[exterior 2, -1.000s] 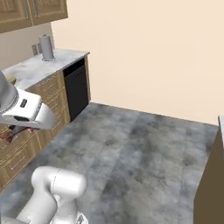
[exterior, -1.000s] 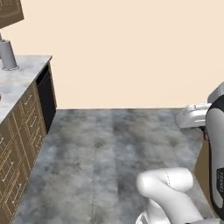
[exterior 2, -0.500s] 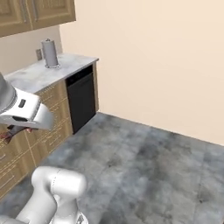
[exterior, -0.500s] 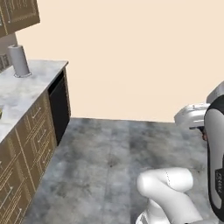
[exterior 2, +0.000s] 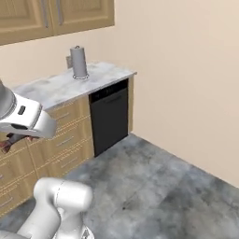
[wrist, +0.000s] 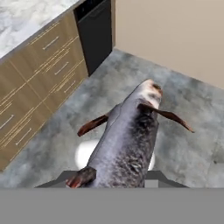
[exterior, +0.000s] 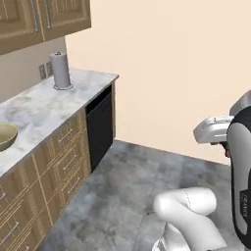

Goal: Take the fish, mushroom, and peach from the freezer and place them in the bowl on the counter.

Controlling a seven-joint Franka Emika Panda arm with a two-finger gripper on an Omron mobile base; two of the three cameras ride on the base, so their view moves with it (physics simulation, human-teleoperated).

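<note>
We carry the slender grey-purplish fish clamped in our end effector toward the apparently empty olive-yellow bowl by the marble table's front edge; mushroom and peach remain.

Room: cream wall; grey mottled floor; wooden upper cabinets; black dishwasher; tan drawers.

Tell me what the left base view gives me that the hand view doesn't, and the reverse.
Left base view alone: the shallow olive-yellow bowl at the picture's left edge on the white-grey marble counter, a grey upright cylinder further back, and wooden wall cabinets above. Hand view alone: the slender dark grey fish with reddish fins, close up and stretching away from the camera over the floor. Both share the tan wooden drawers, the black appliance front, the beige wall and the grey mottled floor.
</note>
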